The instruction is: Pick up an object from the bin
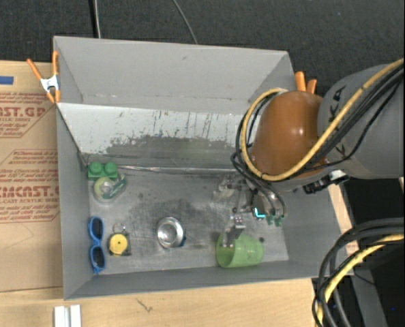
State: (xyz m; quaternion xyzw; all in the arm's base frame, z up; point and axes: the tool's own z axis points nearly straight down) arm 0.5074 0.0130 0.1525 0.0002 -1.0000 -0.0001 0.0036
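My gripper [242,213] hangs low at the right end of the bin floor, under the orange wrist cover. Directly below it in the view, touching or nearly touching it, a light green plastic cup [241,252] lies on its side by the bin's front right corner. A silver metal can [169,231] rests to the left of the cup, near the middle of the floor, apart from the gripper.
At the left end lie blue sunglasses [95,244], a small yellow round thing [118,244] and a clear item with green caps [106,179]. The arm and its cables cover the back part of the bin's right wall.
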